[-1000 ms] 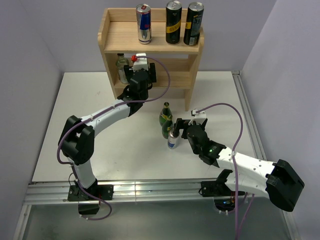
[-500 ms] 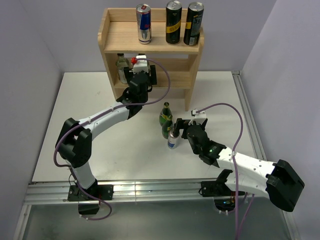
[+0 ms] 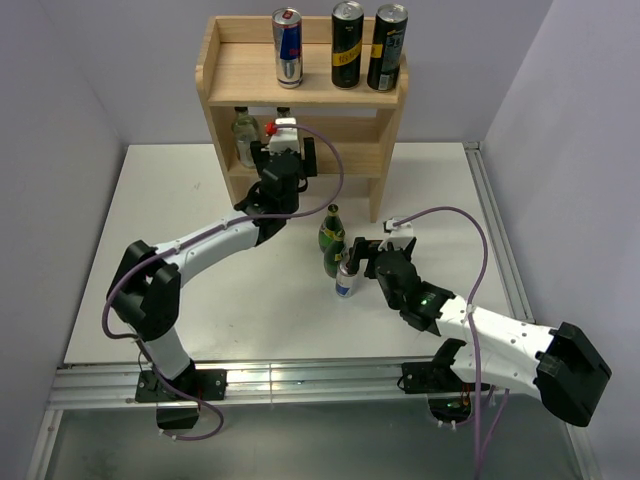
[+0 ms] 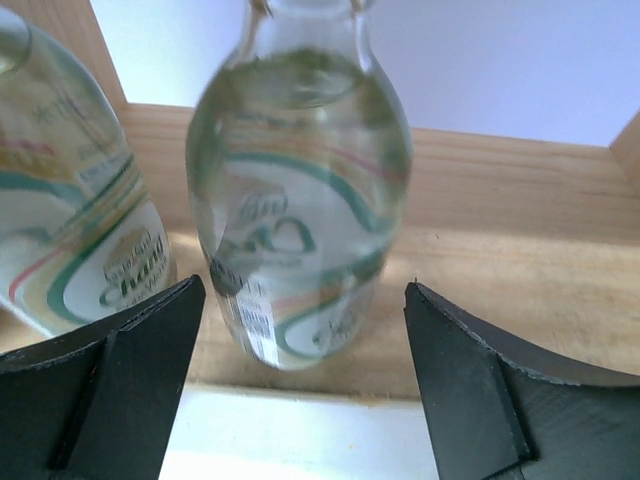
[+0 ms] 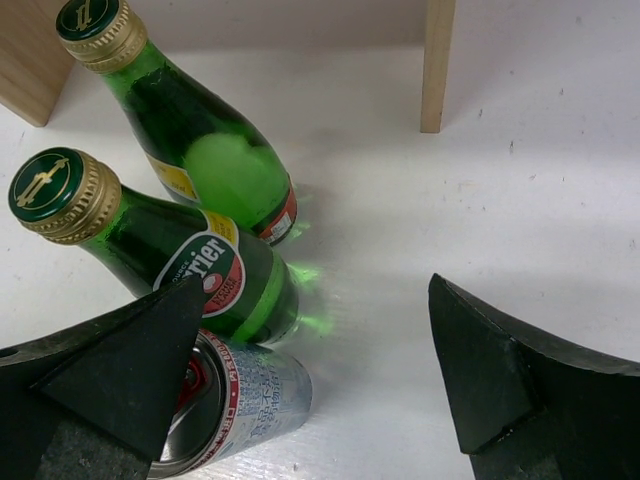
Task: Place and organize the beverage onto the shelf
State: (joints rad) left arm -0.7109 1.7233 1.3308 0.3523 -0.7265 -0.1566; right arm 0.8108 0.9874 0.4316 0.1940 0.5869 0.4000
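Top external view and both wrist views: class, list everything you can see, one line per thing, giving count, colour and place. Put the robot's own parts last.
shelf: one, light wood, far side of the table
table: one, white, under everything
silver-blue can: one, upright on the shelf's upper board, leftmost
black-and-gold cans: two, upright on the upper board, right of it
clear bottles: two, clear glass with green-striped labels, lower tier
green bottles: two, gold caps, on the table before the shelf
silver can: one, on the table beside the nearer green bottle
left gripper: one, black, open, either side of a clear bottle
right gripper: one, black, open, by the silver can
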